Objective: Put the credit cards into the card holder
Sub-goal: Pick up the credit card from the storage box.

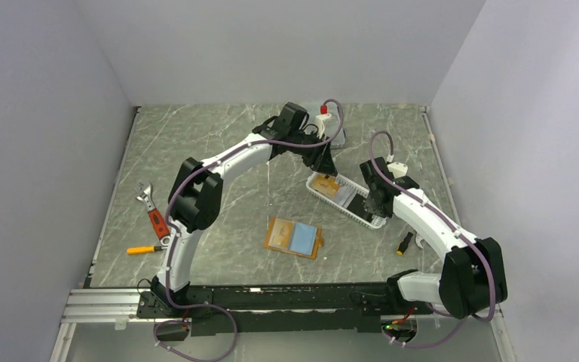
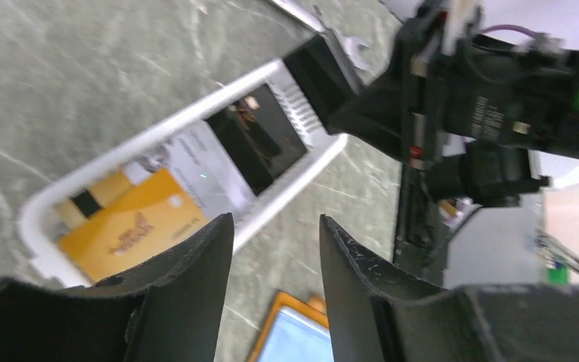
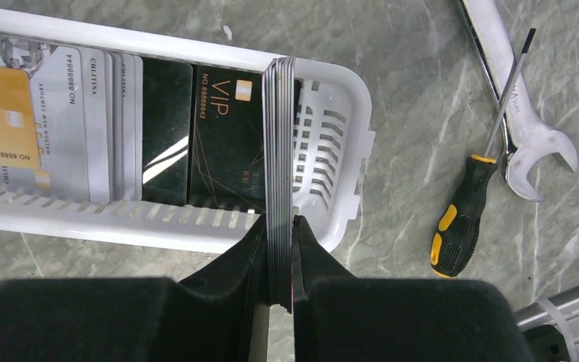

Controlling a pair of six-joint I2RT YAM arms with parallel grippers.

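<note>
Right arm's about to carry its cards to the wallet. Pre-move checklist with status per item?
1. Right gripper clamped on the stack of dark cards: ok.
2. Only one card in the grip: not ok, several edges show.
3. Card holder lying open, blue inside up: ok.
4. Left gripper empty, jaws apart: ok.
5. Stack lifted clear of the white basket: cannot tell; it stands on edge over the basket's end.
</note>
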